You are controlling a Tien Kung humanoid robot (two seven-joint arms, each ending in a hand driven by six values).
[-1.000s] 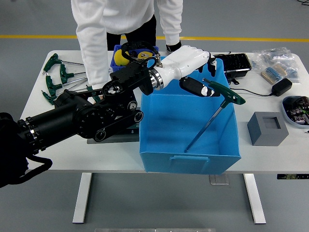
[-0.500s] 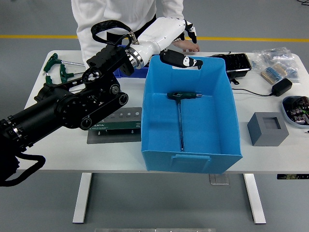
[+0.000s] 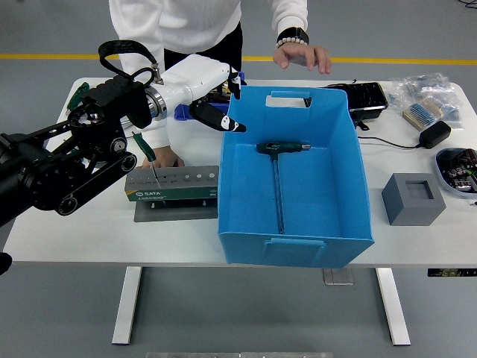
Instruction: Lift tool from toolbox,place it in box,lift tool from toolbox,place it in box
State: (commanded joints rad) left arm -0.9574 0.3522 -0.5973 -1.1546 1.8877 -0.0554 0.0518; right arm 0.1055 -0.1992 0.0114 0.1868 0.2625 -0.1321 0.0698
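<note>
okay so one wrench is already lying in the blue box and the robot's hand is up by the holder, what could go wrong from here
1. The person's hand rests on the table right behind the tool holder. If the left hand reaches down there, it could strike it.
2. The left hand hangs close to the blue box rim and could knock it.
3. A green-handled wrench stands tilted in the holder and may tip when grasped.

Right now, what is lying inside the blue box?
Inside the blue box lies one T-handle wrench, its green handle toward the far wall and its shaft pointing to the near wall. The near wall covers the closest strip of the floor, so that strip cannot be checked.
</note>
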